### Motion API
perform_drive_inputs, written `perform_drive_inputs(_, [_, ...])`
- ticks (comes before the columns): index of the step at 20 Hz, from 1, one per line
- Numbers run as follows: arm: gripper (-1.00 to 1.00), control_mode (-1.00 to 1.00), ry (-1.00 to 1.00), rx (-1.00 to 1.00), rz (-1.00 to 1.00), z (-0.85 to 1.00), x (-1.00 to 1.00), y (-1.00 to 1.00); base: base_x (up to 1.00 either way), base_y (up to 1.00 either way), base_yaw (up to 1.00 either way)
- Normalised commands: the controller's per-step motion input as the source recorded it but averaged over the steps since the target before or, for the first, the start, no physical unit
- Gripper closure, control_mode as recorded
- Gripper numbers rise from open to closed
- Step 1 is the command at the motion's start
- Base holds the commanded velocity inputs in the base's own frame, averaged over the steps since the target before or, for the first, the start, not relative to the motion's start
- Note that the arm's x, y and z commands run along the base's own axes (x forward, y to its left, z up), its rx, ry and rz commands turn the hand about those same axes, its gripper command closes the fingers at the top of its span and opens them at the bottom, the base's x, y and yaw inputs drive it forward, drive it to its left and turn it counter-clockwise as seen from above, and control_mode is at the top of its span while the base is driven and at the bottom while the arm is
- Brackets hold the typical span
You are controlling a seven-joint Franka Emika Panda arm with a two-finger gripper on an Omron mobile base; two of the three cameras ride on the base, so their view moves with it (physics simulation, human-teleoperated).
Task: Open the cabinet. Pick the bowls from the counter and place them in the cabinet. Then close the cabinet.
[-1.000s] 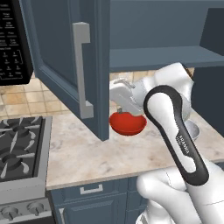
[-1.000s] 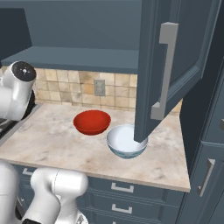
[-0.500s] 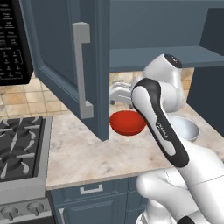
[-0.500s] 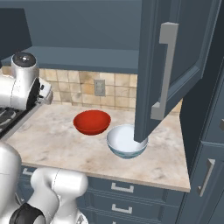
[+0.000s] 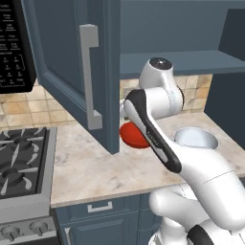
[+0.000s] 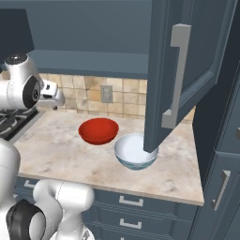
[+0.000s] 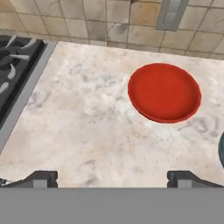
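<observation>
Pincer wide open, empty, above counter; red bowl ahead; white bowl beside.

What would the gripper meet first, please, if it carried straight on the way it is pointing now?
Most likely the bare counter, a little short of the red bowl. The gripper is open, aimed down at the stone; depth is hard to judge.

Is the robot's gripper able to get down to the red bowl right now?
Probably yes. The gripper is open and hangs above bare counter, with the red bowl just ahead and nothing lying between them. The open cabinet door hangs beside the white bowl, not over the red one.
</observation>
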Motion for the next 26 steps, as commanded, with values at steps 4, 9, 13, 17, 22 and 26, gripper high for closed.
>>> perform_drive_inputs(4, [-1.00, -1.00, -0.12, -0.24, 0.00, -0.57, 0.00, -0.17, 0.00, 0.00, 0.00])
perform_drive_inputs(9, [-1.00, -1.00, -0.11, -0.20, 0.00, -0.61, 0.00, -0.22, 0.00, 0.00, 0.00])
perform_drive_inputs(13, [-1.00, -1.00, -0.07, -0.15, 0.00, -0.45, 0.00, -0.23, 0.00, 0.00, 0.00])
perform_drive_inputs(17, [-1.00, -1.00, 0.00, -0.01, 0.00, -0.08, 0.08, -0.20, 0.00, 0.00, 0.00])
perform_drive_inputs(22, [-1.00, -1.00, 0.01, 0.01, 0.03, 0.00, 0.34, -0.05, 0.00, 0.00, 0.00])
perform_drive_inputs(26, [-1.00, -1.00, 0.02, 0.00, 0.07, -0.11, 0.40, 0.00, 0.00, 0.00, 0.00])
